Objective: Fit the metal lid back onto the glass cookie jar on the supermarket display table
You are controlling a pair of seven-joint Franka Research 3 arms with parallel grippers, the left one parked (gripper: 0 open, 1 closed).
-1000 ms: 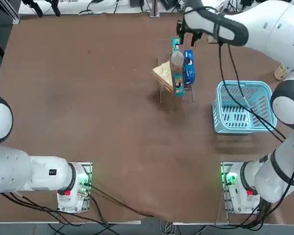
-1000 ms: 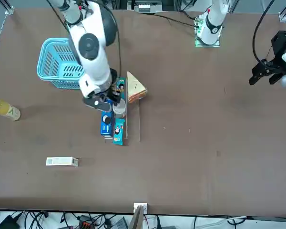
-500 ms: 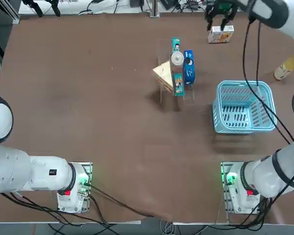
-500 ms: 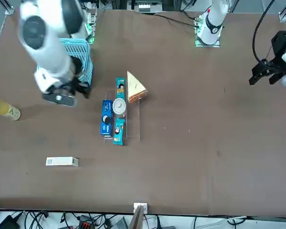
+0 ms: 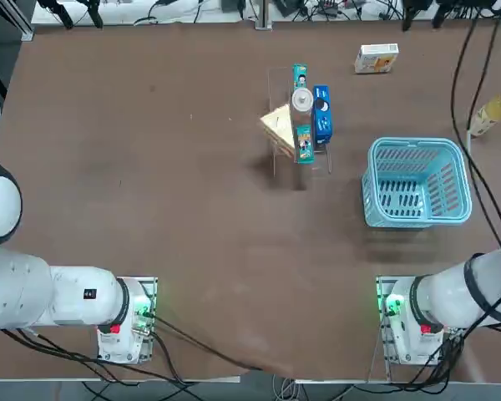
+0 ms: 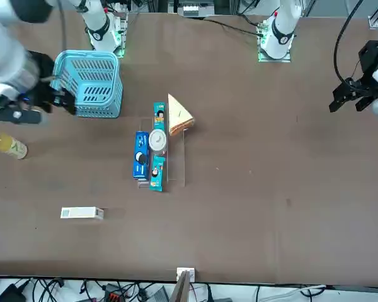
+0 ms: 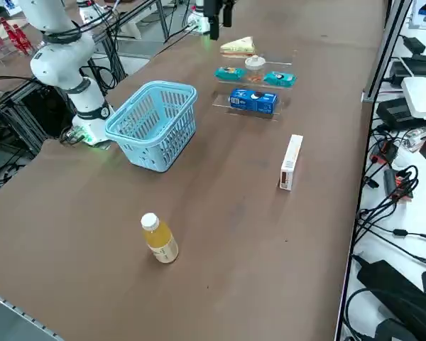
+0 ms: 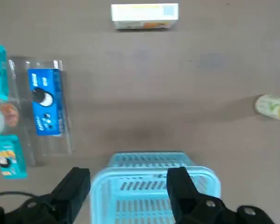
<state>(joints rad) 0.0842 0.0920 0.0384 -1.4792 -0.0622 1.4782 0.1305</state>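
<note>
The metal lid [image 5: 301, 101] [image 6: 157, 139] is a silvery disc lying flat on top of the glass cookie jar [image 7: 255, 66]. The jar stands among snack packets in a clear rack on the supermarket display table [image 5: 150, 167]. My right gripper [image 8: 129, 173] is well away from the jar. It hangs high over the blue basket [image 8: 154, 182], by the basket's outer side in the front view [image 6: 50, 102]. Its two black fingers [image 8: 77, 184] are spread wide with nothing between them. The lid shows only partly in the wrist view.
The blue basket [image 5: 417, 144] stands at the right. A yellow drink bottle [image 5: 490, 113] and a white carton [image 5: 376, 58] lie beyond it. Around the jar sit a wrapped sandwich [image 5: 277, 125], a blue packet [image 5: 321, 114] and teal packets [image 5: 304, 144].
My right gripper has left the jar, with the lid resting on it, and swung right toward the basket side. Its jaws have spread wider.
</note>
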